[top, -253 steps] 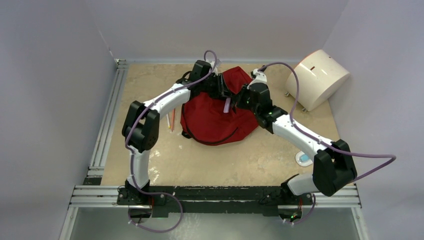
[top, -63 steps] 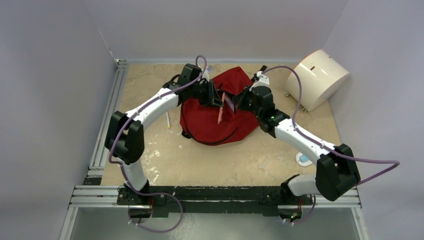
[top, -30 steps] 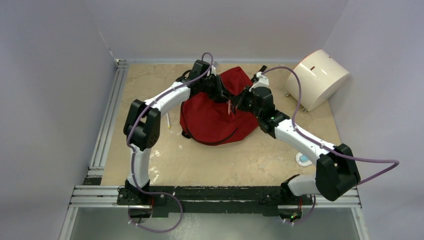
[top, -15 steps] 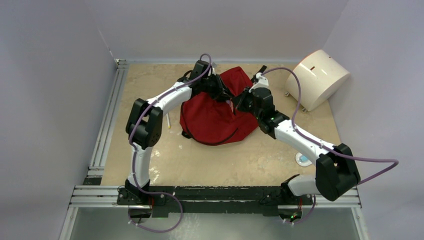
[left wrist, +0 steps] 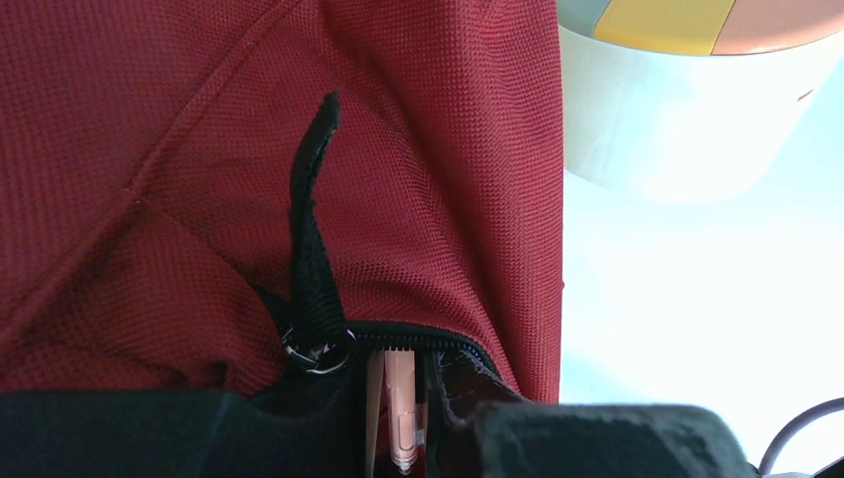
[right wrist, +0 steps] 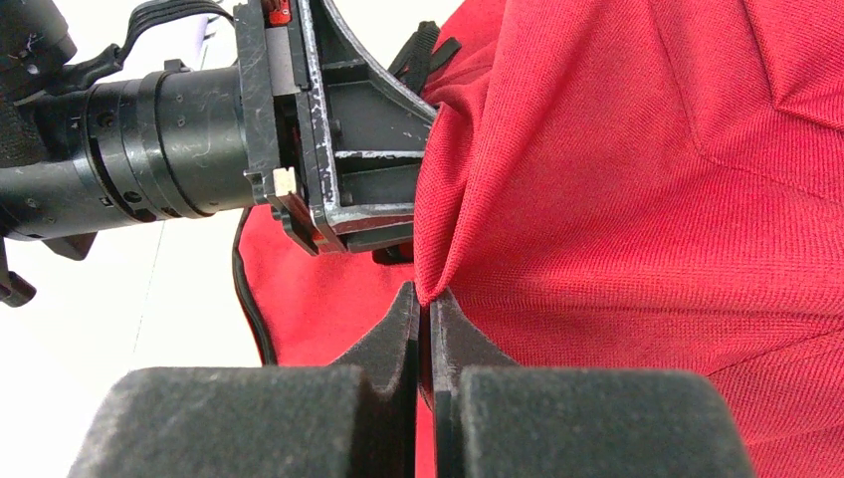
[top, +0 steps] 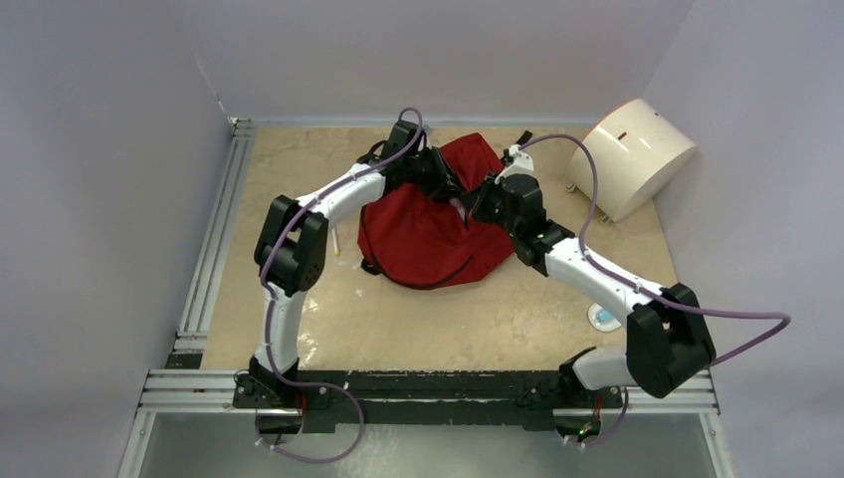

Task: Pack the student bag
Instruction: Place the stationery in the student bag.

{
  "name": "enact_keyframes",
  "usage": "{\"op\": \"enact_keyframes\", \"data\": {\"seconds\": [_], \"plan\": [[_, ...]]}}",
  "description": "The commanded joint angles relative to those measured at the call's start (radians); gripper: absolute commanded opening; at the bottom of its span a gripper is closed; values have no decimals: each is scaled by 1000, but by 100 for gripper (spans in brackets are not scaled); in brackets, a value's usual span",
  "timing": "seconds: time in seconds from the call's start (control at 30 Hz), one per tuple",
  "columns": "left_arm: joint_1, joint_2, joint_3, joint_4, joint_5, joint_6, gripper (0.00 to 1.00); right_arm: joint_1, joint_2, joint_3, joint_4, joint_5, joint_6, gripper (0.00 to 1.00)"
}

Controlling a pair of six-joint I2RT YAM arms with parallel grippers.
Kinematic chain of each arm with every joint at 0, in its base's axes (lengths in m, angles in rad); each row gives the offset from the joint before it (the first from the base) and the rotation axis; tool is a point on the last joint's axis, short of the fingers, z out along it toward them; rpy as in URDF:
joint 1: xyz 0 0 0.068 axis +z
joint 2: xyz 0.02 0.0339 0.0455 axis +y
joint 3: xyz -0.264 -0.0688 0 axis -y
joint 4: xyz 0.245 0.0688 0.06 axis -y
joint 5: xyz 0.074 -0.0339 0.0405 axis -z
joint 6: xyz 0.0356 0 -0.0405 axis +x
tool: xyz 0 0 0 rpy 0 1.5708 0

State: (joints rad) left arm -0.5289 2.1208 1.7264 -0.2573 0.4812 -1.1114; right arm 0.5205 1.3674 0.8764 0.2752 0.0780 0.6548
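While both arms reach in from the near edge, the student bag (top: 423, 239) lies slumped at the middle of the far half of the table (top: 448, 319). It is a soft, rounded mound of dark-red woven fabric with black trim.

The right gripper (right wrist: 423, 299) has its two black fingers pressed together on a raised fold of the red cloth, lifting it into a sharp ridge. The weave there shows as a fine grid, with stitched seams running across it.

The left gripper (left wrist: 406, 438) meets the bag from the opposite side, close to the right one. Its blocky dark fingers stand narrow around a slim pink pen (left wrist: 400, 398), whose tip points into a gap in the black zipper (left wrist: 418, 342). A flat black webbing pull (left wrist: 311, 269) rises from a small metal ring at the zipper's end.

A smooth white rounded box (top: 645, 149) sits well apart at the far right corner. A thin pale stick (top: 336, 242), too small to identify, lies just left of the bag.

Bare sandy tabletop stays open in front of the bag, between the two arms. Metal rails (top: 214, 249) edge the left side, and grey walls close in on the left, far and right sides.
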Motion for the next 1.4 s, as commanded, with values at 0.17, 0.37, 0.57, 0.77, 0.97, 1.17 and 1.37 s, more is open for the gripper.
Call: {"op": "enact_keyframes", "data": {"seconds": [0.17,0.37,0.57,0.77,0.97,1.17,1.37], "plan": [[-11,-3,59,41,-48,56,32,9,-14,19,81,-62,18,0],[-11,-44,25,29,-64,85,35,9,-14,20,79,-59,16,0],[-11,-114,-14,13,-73,140,36,9,-23,15,60,-59,28,0],[-11,-210,-97,-24,-89,227,37,9,-22,16,64,-37,32,0],[-11,-313,-196,-57,-87,314,37,9,-14,28,64,-28,28,0],[8,-462,-299,-160,-242,395,37,9,-9,33,63,-20,24,0],[155,-566,-428,-220,-295,425,37,9,1,33,68,-27,25,0]]}}
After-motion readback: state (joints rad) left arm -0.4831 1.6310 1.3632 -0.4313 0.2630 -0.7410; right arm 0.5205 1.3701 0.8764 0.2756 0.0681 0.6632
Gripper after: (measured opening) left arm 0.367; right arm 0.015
